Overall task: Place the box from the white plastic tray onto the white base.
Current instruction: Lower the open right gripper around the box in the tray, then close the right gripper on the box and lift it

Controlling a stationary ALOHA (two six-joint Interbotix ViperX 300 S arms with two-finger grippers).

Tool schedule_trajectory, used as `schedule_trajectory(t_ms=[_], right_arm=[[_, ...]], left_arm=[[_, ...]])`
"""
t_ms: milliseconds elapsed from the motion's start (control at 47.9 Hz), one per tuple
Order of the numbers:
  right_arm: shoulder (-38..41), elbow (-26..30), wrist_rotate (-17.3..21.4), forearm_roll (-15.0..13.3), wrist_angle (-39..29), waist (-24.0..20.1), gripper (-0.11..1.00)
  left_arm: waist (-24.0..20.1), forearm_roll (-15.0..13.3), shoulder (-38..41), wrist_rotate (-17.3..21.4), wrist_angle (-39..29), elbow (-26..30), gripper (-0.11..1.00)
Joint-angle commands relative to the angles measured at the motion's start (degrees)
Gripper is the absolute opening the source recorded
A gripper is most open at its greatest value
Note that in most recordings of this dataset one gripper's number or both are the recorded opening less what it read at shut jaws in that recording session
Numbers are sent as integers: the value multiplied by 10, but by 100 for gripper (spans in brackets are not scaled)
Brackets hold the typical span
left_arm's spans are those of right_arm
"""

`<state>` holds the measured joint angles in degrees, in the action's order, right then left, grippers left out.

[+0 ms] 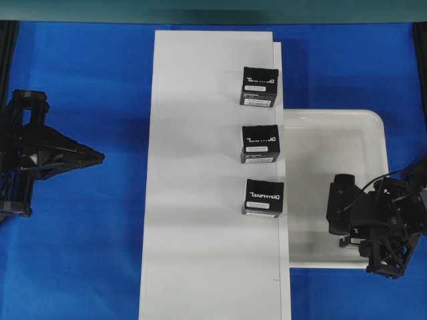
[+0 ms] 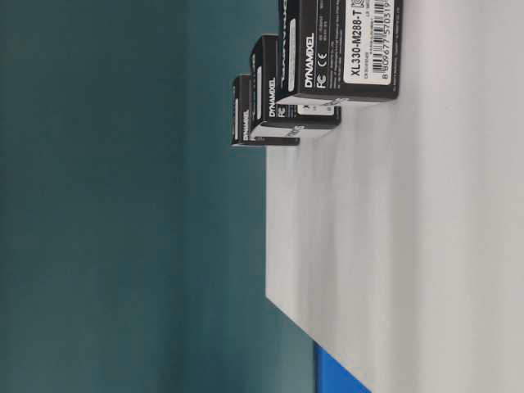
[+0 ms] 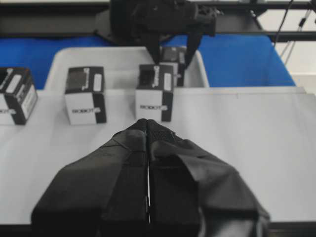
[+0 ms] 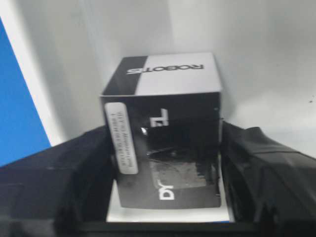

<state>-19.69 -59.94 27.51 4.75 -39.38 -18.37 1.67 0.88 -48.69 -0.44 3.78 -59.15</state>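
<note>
Grasping step: right claw (image 4: pixel 168 168) straddling the box (image 4: pixel 163 133) in the white plastic tray (image 1: pixel 333 120), seemingly touching both sides; next, lifting left onto the white base (image 1: pixel 200 267).

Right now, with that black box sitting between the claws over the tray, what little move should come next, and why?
Probably finish closing the right gripper on the box, then lift. The right wrist view shows the fingers flanking its sides, and it seems to rest in the white plastic tray. Three boxes stand on the white base.
</note>
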Motion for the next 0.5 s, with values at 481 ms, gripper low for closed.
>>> schedule_trajectory(t_ms=[481], right_arm=[[-113,123,11,20,-149,1,60]], left_arm=[[2,1,-2,0,3,16,-6]])
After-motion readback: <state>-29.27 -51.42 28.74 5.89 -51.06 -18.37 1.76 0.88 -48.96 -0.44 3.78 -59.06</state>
